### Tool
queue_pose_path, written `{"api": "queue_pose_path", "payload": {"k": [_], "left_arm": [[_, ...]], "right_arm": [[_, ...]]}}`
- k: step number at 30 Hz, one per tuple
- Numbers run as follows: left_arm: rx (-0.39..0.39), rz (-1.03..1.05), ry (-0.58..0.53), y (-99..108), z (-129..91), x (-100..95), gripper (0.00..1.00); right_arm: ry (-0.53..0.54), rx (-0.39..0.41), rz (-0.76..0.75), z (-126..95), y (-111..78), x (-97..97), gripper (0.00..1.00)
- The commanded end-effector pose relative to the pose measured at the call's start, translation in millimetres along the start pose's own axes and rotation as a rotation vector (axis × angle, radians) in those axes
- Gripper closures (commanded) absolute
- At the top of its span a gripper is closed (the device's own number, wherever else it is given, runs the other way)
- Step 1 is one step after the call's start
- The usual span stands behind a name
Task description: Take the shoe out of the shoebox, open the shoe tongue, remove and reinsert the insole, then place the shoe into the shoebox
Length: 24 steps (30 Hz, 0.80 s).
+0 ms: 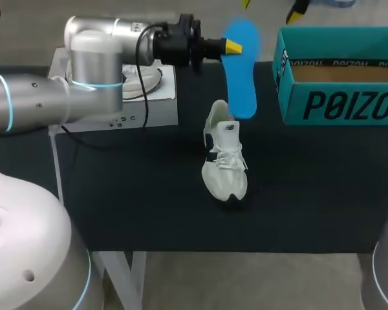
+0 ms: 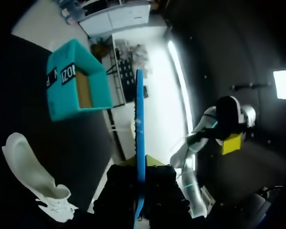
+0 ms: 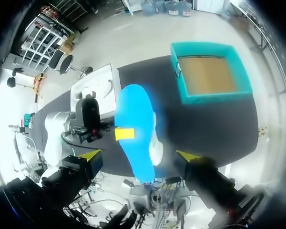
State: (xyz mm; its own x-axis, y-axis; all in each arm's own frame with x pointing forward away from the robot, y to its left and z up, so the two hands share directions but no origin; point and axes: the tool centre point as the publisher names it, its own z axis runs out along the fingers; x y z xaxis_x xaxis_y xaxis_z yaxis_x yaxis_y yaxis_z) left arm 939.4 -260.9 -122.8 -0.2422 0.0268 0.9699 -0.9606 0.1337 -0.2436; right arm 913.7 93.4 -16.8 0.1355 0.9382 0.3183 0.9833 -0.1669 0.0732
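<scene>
My left gripper (image 1: 231,46) is shut on a blue insole (image 1: 241,68) and holds it in the air above the table's far side, just behind the white shoe (image 1: 224,158). The shoe lies on the black table with its toe toward the front edge. In the left wrist view the insole (image 2: 139,119) stands edge-on between my fingers (image 2: 140,164), with the shoe (image 2: 33,176) below and to one side. My right gripper (image 3: 138,155) is open high above the table, looking down on the insole (image 3: 136,124). The open teal shoebox (image 1: 336,97) is empty.
A white box (image 1: 145,103) with another pale shoe in it sits at the table's far left, under my left arm. The teal shoebox (image 3: 209,95) stands at the far right corner. Bare black tabletop (image 1: 149,194) surrounds the shoe.
</scene>
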Motion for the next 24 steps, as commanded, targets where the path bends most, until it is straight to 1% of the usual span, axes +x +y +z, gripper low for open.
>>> {"api": "queue_pose_path", "payload": {"k": [1,5,6,7,9,10,11,16,20,22,24], "left_arm": [[0.028,0.147,-0.039,-0.6,-9.8,4.5,1.0],[0.036,0.403,-0.08,-5.8,-13.6,10.6,1.0],[0.035,0.437,-0.092,-6.5,-13.9,11.6,1.0],[0.046,0.512,-0.093,-8.9,-14.9,14.3,1.0],[0.067,0.566,-0.097,-12.1,-15.7,17.2,1.0],[0.066,0.561,-0.065,-12.7,-16.0,19.0,1.0],[0.081,0.537,-0.04,-12.9,-16.0,20.4,1.0],[0.081,0.537,-0.04,-12.9,-16.0,20.4,1.0],[0.081,0.537,-0.04,-12.9,-16.0,20.4,1.0],[0.081,0.537,-0.04,-12.9,-16.0,20.4,1.0],[0.081,0.537,-0.04,-12.9,-16.0,20.4,1.0]], "right_arm": [[0.855,-0.101,0.087,-3.7,-5.4,-26.6,0.0],[1.056,-0.103,0.059,-8.2,-4.1,-23.2,0.0],[1.08,-0.108,0.057,-8.7,-3.5,-22.5,0.0],[1.105,-0.103,0.052,-8.7,-3.3,-21.4,0.0],[1.118,-0.1,0.04,-7.0,-2.9,-19.6,0.0],[1.12,-0.098,0.032,-5.9,-2.6,-18.6,0.0],[1.125,-0.093,0.026,-5.3,-2.7,-17.9,0.0],[1.171,-0.094,0.001,-3.3,-3.8,-16.4,0.0],[1.246,-0.088,-0.067,-1.5,-5.0,-18.6,0.0],[1.261,-0.088,-0.074,-1.3,-5.1,-19.2,0.0],[1.314,-0.091,-0.075,-3.6,-4.7,-19.5,0.0]]}}
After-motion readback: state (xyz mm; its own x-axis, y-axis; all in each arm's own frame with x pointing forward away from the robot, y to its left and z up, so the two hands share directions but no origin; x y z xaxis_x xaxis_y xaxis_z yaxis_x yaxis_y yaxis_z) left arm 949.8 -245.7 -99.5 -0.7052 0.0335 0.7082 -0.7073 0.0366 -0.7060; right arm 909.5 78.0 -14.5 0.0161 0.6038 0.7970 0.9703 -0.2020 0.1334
